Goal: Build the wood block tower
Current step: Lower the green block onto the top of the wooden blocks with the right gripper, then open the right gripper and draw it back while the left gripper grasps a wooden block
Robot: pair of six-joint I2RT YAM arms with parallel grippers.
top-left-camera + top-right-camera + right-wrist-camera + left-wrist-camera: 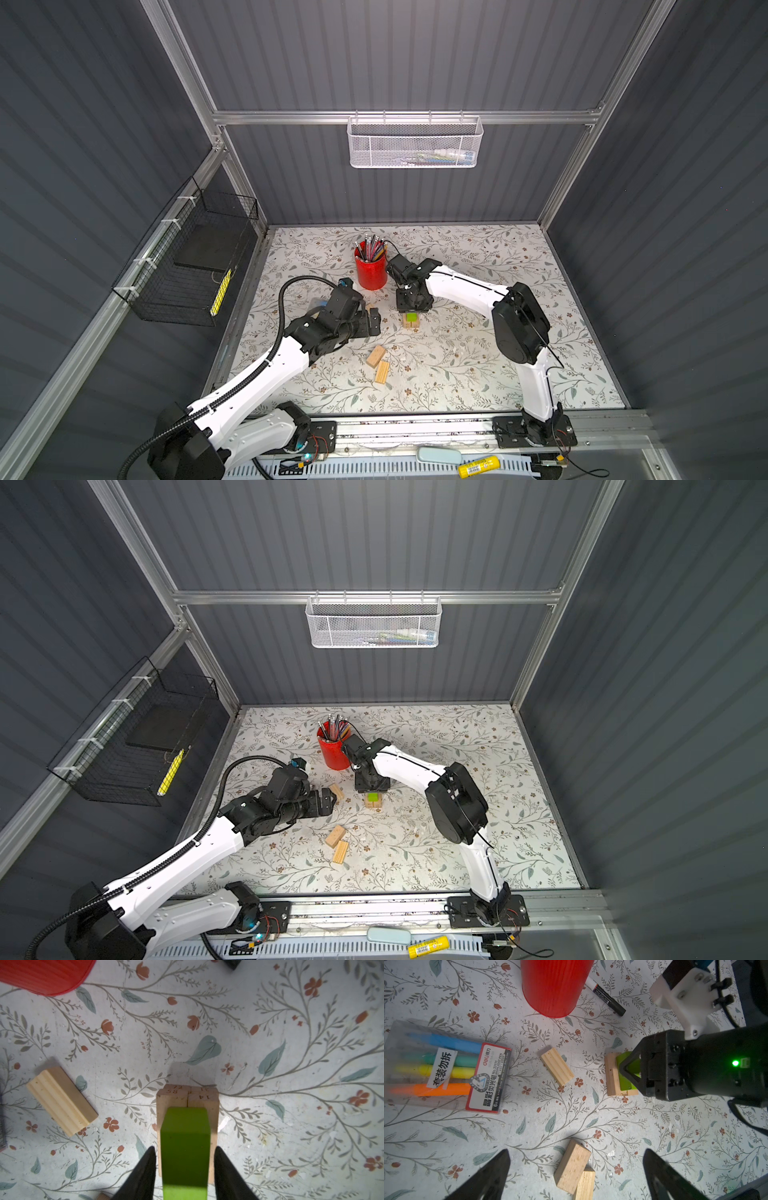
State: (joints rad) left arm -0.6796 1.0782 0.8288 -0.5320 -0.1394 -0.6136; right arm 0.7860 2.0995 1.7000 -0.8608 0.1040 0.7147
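Note:
The tower [411, 321] [373, 802] is a low stack of pale wood blocks with a lime green block [185, 1136] [620, 1059] lying on top. My right gripper [185, 1147] [412, 306] hangs over it, open. Its fingers stand on either side of the green block with a thin gap on each side. My left gripper [576, 1150] [374, 322] is open wide above two loose pale blocks [572, 1166] [379, 362] that lie touching. A grooved pale block [557, 1066] [62, 1101] [336, 791] lies apart, between the arms.
A red pencil cup [370, 270] [554, 987] stands just behind the tower. A black marker [606, 997] lies beside the cup. A clear pack of highlighters [446, 1068] lies under the left arm. A white mesh basket [415, 143] and a black wire basket [187, 266] hang on the walls.

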